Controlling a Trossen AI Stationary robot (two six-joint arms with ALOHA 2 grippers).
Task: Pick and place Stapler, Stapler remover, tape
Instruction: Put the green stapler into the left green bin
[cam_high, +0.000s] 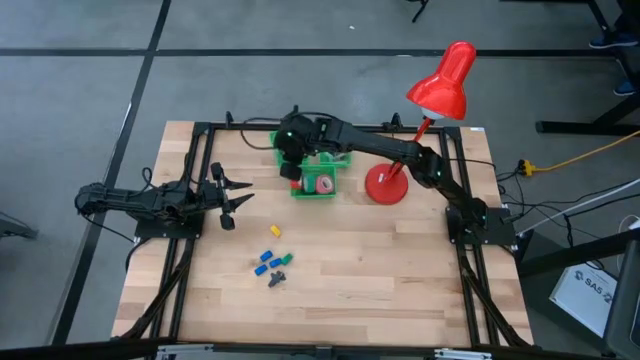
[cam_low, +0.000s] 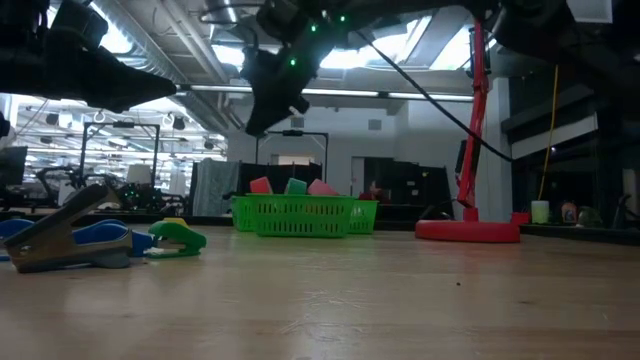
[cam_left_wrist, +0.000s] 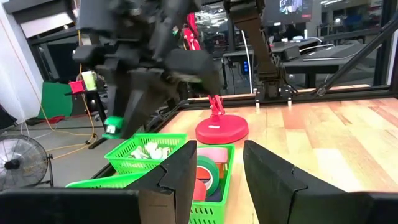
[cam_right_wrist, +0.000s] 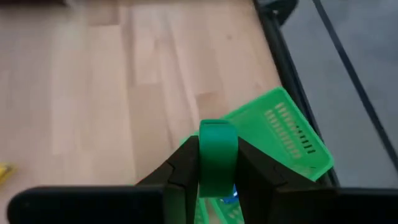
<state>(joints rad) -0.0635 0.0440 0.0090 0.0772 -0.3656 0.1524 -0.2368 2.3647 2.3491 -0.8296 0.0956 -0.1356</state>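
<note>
**Green piece held over the baskets**

A small green blocky piece (cam_right_wrist: 217, 158) sits pinched between the two fingers of the right gripper (cam_high: 290, 160), which hangs in the air above the green baskets (cam_high: 318, 172) near the far edge of the table (cam_high: 400, 270). That arm reaches in from the right side, stretched long and low past the red lamp (cam_high: 437, 90), its wrist bent down over the baskets. One basket holds the tape (cam_high: 322, 184) rolls, red, green and pink. Nearer the front, a loose cluster of blue, green and yellow pieces (cam_high: 272, 260) lies on the wood, well apart from the baskets. The left gripper (cam_high: 228, 200) waits over the left side of the table, arm held level, its fingers a little parted and empty.
</note>
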